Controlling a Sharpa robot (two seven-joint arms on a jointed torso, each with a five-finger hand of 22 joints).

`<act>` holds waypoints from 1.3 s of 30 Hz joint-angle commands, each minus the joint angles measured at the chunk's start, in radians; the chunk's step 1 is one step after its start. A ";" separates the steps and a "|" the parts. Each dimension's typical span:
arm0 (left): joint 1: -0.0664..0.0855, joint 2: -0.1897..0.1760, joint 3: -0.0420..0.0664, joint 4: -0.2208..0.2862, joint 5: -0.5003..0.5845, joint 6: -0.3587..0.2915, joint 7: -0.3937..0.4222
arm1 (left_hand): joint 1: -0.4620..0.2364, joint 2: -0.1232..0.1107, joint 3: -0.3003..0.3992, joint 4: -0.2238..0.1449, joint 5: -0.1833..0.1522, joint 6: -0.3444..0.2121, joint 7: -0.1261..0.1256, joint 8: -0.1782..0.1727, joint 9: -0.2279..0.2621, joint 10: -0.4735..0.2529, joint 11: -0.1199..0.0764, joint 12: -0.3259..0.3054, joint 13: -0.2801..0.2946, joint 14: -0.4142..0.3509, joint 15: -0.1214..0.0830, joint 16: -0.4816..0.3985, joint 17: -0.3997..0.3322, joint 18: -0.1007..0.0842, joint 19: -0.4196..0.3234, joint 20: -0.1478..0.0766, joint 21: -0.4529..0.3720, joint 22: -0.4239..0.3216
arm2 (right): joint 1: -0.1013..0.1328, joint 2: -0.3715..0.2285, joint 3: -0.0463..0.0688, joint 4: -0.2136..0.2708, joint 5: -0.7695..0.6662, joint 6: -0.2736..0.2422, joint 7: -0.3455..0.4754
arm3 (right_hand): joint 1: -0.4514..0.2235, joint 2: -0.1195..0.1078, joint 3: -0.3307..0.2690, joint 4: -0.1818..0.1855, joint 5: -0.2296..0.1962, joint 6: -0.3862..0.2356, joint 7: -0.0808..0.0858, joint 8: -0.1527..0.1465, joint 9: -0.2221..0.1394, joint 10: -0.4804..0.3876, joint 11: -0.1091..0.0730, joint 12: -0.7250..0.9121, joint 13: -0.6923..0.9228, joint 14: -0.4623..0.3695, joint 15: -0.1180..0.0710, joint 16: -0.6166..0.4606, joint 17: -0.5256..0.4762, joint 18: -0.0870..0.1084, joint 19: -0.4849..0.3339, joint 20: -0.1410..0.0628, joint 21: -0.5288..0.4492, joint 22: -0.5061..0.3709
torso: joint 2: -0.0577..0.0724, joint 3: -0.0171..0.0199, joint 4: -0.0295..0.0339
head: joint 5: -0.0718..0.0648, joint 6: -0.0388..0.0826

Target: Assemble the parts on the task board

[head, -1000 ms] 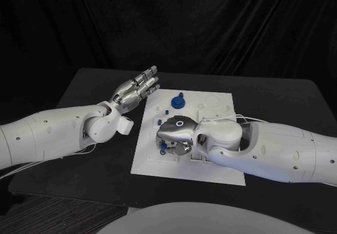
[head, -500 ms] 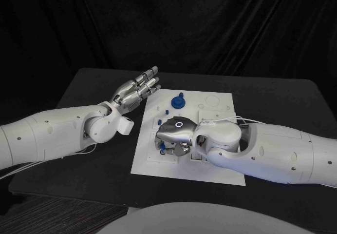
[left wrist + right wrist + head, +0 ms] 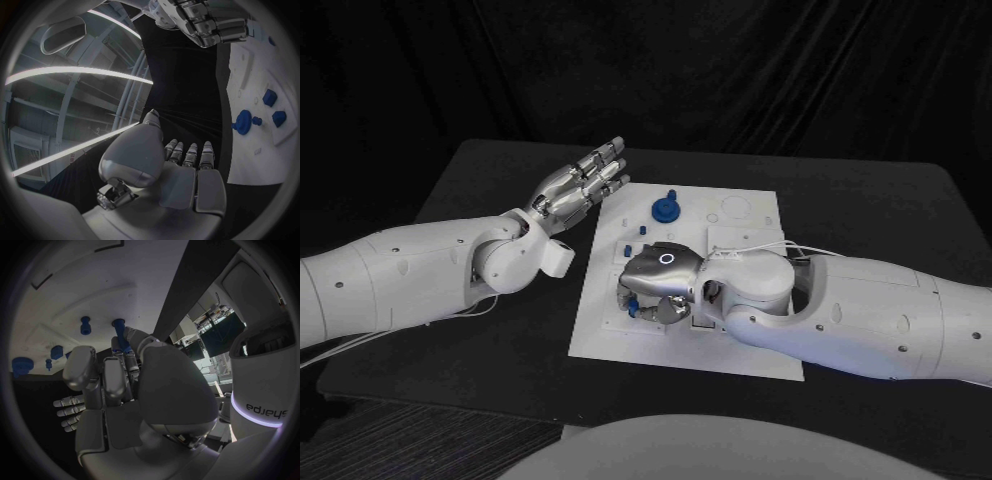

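Clearly "sharpa" on wrist; right hand (image 3: pixel 658 283) pinches blue part (image 3: pixel 120 337), task board (image 3: pixel 750 342).

Count from where I stand: task board (image 3: pixel 754 345) x1, on table (image 3: pixel 473 350) x1. Robot hands x2: left hand (image 3: pixel 581 180), right hand (image 3: pixel 661 285). Blue pcs, approx 5 visible: big round part (image 3: pixel 666 209) x1, small part (image 3: pixel 85 325) x4. Poss. more hidden under right hand.

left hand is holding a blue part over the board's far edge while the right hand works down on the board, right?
Not quite: the left hand holds nothing; its fingers are apart, as the head view shows, hovering beside the task board. The right hand is down on the board.
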 commanded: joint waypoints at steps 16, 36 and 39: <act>-0.003 0.002 0.001 0.000 0.005 0.017 0.078 | 0.013 0.000 0.006 -0.001 0.006 0.005 0.000 0.005 0.001 0.000 0.008 -0.003 -0.001 0.001 0.006 -0.004 -0.002 -0.001 0.003 0.007 -0.006 -0.001 | -0.005 -0.002 -0.001 -0.002 -0.010 0.001 -0.011 | 0.001 0.003 0.005 -0.005 0.006 0.000 -0.004 -0.006 0.003 0.056 -0.046 0.002 0.003 -0.002 -0.009 -0.005 -0.008 -0.016 -0.003 -0.006 -0.003 0.141 | -0.001 -0.0009 0.0010 | -0.004 0.000; -0.004 0.005 0.001 -0.004 0.005 0.029 0.071 | 0.026 0.001 0.012 -0.006 0.022 0.013 0.006 0.007 0.002 0.000 0.011 -0.003 -0.001 0.001 0.012 -0.004 -0.002 -0.005 0.003 0.010 -0.005 -0.001 | -0.009 -0.003 -0.001 -0.016 -0.010 0.025 -0.044 | -0.055 -0.018 0.025 -0.011 -0.022 -0.078 0.008 -0.062 -0.008 -0.085 -0.016 -0.046 -0.004 -0.041 0.012 -0.041 -0.063 -0.003 -0.045 0.011 -0.084 0.121 | 0.000 -0.0005 0.0005 | -0.013 0.000; -0.005 0.005 0.001 -0.006 0.005 0.030 0.069 | 0.027 0.001 0.013 -0.006 0.024 0.014 0.007 0.007 0.003 0.000 0.011 -0.003 -0.001 0.001 0.013 -0.004 -0.002 -0.005 0.003 0.010 -0.005 -0.001 | -0.010 -0.002 -0.001 -0.018 -0.010 0.021 -0.042 | -0.062 -0.019 0.024 -0.010 -0.033 -0.090 0.007 -0.067 -0.010 -0.092 -0.015 -0.042 -0.002 -0.044 0.012 -0.041 -0.065 -0.003 -0.048 0.013 -0.087 0.121 | 0.000 -0.0005 0.0003 | -0.011 0.000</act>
